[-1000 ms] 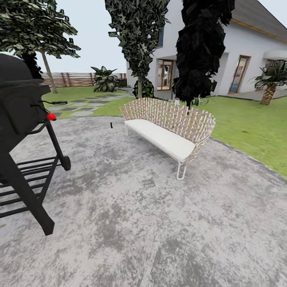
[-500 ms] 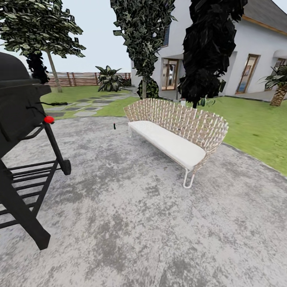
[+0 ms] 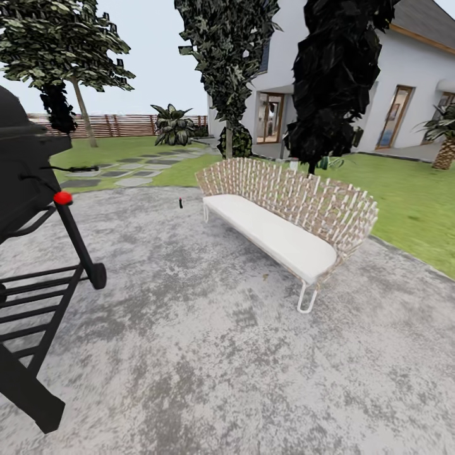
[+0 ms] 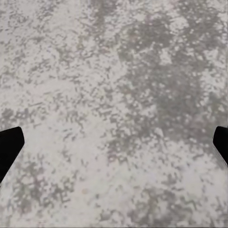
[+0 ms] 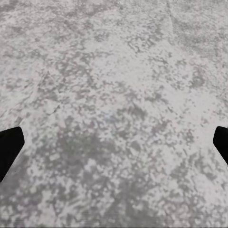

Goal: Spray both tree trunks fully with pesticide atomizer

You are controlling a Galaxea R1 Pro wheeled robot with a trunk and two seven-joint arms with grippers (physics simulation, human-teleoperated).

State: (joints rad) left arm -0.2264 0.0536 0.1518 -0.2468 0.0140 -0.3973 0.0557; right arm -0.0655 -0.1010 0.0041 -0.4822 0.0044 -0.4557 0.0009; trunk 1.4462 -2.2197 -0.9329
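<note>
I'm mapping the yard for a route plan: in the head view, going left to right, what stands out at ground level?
Black grill → small dark object on the paving → wicker bench with a white cushion → grass lawn → palm-like plant at the far right edge.

Home garden, patio side. Ground was mottled grey paving [image 3: 208, 354], edged by green lawn [image 3: 417, 208] and a stepping-stone path [image 3: 126, 172]. A woven-back bench with white cushion [image 3: 287, 218] stood on the paving; a black wheeled grill [image 3: 31, 208] sat at the near left. White house [image 3: 404, 82] with framed glass doors stood behind. Brown slat fence [image 3: 120, 125] closed the far side. Trees [image 3: 230, 57] and a broad-leaf plant [image 3: 172, 125] were scattered about; species hard to tell at that distance.
</note>
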